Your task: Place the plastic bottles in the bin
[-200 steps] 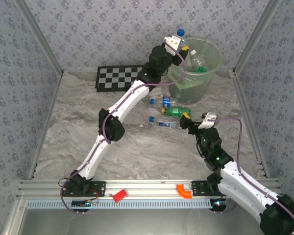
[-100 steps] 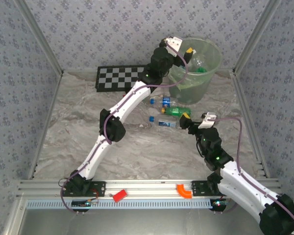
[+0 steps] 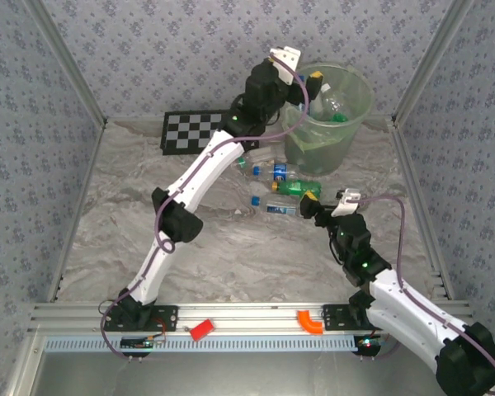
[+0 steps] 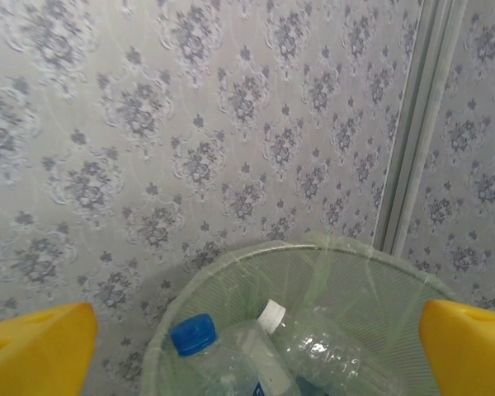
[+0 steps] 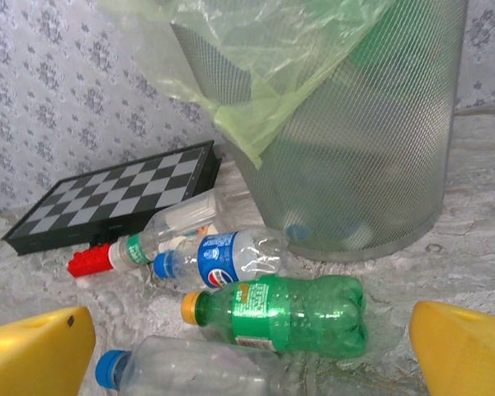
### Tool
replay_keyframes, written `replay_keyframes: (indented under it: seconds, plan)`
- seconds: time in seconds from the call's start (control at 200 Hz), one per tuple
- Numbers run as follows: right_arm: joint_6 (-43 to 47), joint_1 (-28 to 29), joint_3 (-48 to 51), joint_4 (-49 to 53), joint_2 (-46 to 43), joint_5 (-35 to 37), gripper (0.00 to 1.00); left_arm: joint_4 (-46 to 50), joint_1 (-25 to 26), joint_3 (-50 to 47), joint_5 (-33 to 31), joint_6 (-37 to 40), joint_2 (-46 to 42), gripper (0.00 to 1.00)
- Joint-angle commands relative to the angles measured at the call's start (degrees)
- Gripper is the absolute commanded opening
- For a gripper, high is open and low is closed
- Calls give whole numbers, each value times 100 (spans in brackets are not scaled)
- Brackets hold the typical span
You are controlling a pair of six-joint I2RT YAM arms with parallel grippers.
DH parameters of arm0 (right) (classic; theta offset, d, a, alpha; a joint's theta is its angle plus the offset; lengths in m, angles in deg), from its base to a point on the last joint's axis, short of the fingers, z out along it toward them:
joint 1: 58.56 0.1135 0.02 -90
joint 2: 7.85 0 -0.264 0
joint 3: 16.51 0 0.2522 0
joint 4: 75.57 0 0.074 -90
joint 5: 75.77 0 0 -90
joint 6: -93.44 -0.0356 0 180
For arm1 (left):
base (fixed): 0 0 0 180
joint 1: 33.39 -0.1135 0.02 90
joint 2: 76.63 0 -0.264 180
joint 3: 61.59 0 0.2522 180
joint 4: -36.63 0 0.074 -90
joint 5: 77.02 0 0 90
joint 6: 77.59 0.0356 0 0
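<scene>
Pickup is the step in hand: right gripper [image 3: 312, 200], jaws spread and empty, hangs low just before the bin [image 3: 330, 148], facing a green bottle [image 5: 297, 318] and clear bottles [image 5: 223, 260] lying at the bin's foot. Next, I judge, it must close round one. Over the bin's rim, left gripper [image 3: 310, 82] gapes empty above binned bottles [image 4: 313, 355].

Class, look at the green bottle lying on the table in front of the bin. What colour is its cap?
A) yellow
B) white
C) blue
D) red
A: the green bottle lies on its side in front of the bin, and the cap at its left end is yellow.
</scene>
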Motion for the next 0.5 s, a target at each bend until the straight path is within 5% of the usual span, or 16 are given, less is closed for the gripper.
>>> replay_keyframes:
  seconds: [0.0, 0.155, 0.335, 0.495]
  plan:
    - [58, -16, -247, -140, 144, -216, 100, 745, 32, -283, -298, -329, -651, 100]
    - [123, 30, -363, -149, 466, -392, 100, 252, 23, -2318, -635, -429, -1791, 100]
    - [430, 213, -552, -167, 955, -348, 100, -1774, -33, -5743, -671, -659, -3575, 100]
    - [831, 429, -917, -35, 1499, -308, 100, -1856, -219, -7332, -635, -1310, -4673, 100]
